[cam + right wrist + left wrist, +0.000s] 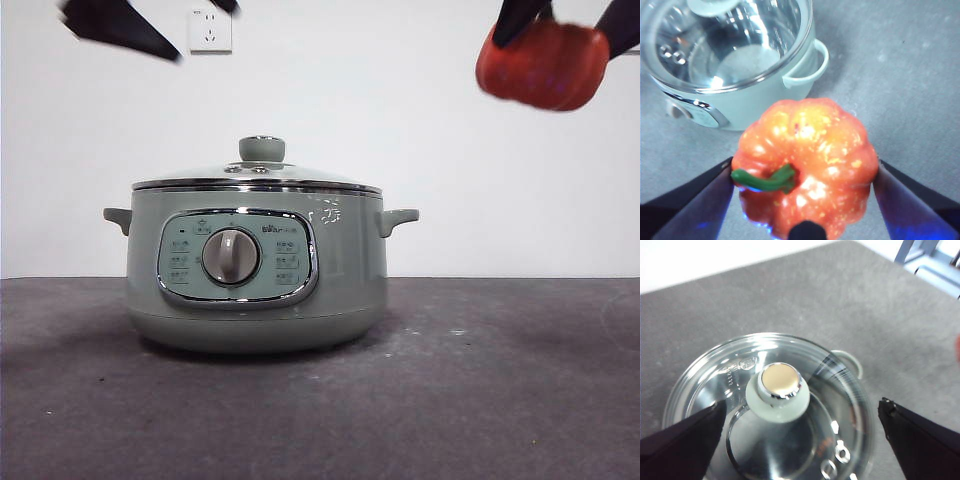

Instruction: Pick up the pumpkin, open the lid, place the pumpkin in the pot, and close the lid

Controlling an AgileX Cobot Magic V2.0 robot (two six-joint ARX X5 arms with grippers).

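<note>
Right gripper (802, 200) clamps small orange-red ribbed pumpkin (807, 162), high in air, off to side of large sage-green electric pot (255, 275). Domed glass lid (770, 405) with pale green knob (777, 395) sits on pot. Left gripper (800, 432) hovers above lid, jaws wide apart, holding nothing. Advice: centre jaws on knob, descend straight, pinch, lift vertically. Panel brand mark too small to read.
</note>
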